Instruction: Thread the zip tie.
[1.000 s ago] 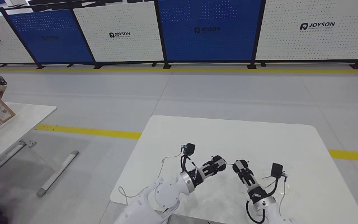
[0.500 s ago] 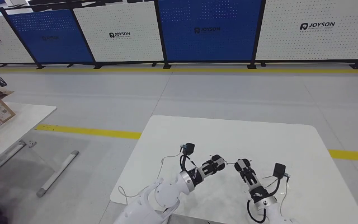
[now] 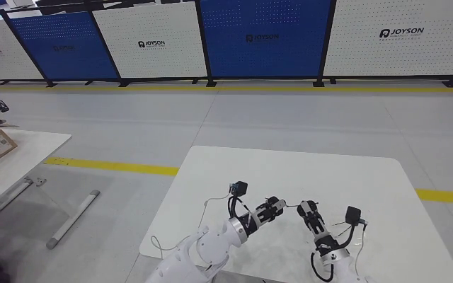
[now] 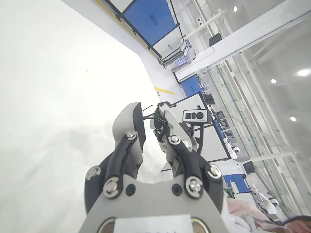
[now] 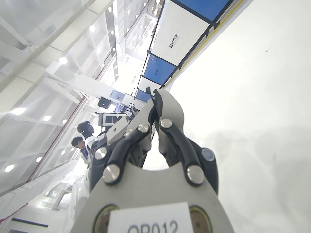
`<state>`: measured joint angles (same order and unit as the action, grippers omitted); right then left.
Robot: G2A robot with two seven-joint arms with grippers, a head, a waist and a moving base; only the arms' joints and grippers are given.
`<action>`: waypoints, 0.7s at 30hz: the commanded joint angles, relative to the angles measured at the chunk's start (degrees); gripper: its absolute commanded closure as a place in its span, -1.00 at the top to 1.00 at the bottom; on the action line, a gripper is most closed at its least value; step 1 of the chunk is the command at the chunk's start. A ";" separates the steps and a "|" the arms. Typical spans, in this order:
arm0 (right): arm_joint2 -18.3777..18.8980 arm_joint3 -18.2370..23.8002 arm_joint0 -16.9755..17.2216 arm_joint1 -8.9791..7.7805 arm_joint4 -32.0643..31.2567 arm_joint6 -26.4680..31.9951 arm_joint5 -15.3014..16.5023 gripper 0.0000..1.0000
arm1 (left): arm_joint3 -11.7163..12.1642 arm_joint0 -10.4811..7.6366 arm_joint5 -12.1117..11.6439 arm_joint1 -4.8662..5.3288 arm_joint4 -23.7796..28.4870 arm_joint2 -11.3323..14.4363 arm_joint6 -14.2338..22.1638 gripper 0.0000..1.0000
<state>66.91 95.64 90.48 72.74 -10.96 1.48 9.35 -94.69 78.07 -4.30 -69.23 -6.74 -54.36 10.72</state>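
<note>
right gripper (image 5: 156,99): fingers are clamped together on the zip tie (image 5: 148,90), a black end is seen jutting past the tips | left gripper (image 4: 150,112): fingers are held apart, the thin strap is seen across the gap | both are held well above the table (image 3: 297,170), around its middle | step judged: ends being lined up, threading not yet done | next: fine alignment is called for, the strap to be pinched and fed through
</note>
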 commanded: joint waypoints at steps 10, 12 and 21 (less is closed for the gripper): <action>0.50 0.45 0.87 0.16 0.02 -0.48 1.46 -1.00 | 0.46 -0.37 0.94 -0.27 -0.73 0.70 -0.26 -0.82; 0.58 0.43 0.90 0.19 0.09 -0.38 1.53 -1.00 | 0.55 -0.39 0.95 -0.31 -0.64 0.72 -0.34 -1.00; 0.70 0.00 0.54 0.36 1.22 0.94 1.93 -1.00 | 0.59 -0.37 -0.19 -0.45 0.19 0.76 -0.11 -1.00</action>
<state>67.65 95.72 91.14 73.08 -9.86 2.12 11.34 -94.08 77.69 -4.28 -69.66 -6.74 -53.61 10.50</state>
